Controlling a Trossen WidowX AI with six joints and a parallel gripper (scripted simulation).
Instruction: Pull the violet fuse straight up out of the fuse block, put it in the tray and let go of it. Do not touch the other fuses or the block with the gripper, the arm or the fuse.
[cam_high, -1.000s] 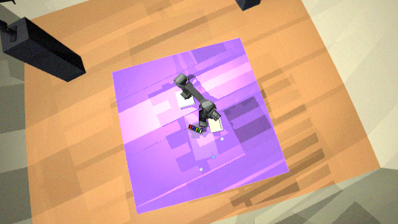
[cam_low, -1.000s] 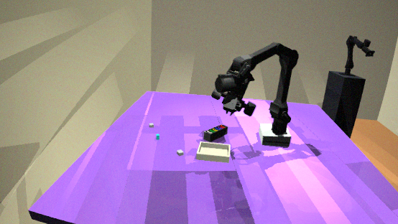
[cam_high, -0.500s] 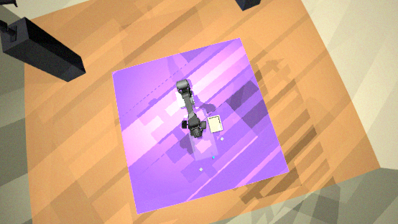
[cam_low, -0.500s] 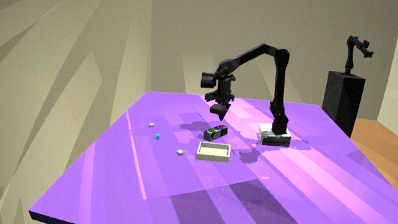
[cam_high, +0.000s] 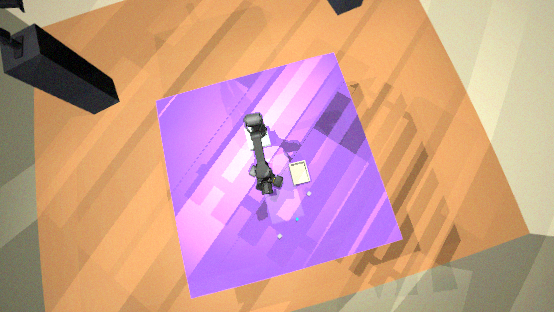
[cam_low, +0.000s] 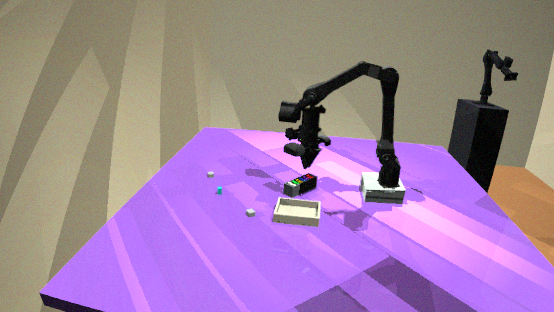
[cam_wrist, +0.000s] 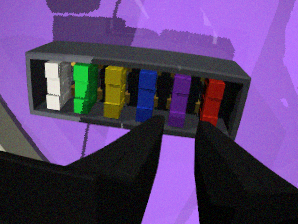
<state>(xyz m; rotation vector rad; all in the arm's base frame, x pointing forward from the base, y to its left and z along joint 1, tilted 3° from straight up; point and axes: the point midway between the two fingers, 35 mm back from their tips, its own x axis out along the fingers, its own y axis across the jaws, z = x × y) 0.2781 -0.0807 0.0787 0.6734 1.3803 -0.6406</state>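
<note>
End effector (cam_wrist: 177, 137): held above the block, pointed down; the fingers are parted by a narrow gap and nothing is gripped between them.
Violet fuse (cam_wrist: 180, 99): seated in the block (cam_wrist: 136, 56), directly below and just ahead of the finger gap; second slot from the red end.
Neighbours: the blue fuse (cam_wrist: 147, 94) is close on one side of the violet one, the red fuse (cam_wrist: 213, 100) close on the other; yellow, green and white lie further along the row.
Tray (cam_low: 297, 211): on the surface, near the block, off to the side of the end effector and lower.
Handling, as judged: a small, rigid, light plastic piece; probably smooth-sided, so a slip is possible if it is pinched only at the tip. Some seating friction is to be expected.
Where to hold: the exposed top of the violet fuse, gripped on its two sides facing blue and red.
Risk: little clearance is left beside the neighbours; a tilted pull could drag the fuse against the block.
</note>
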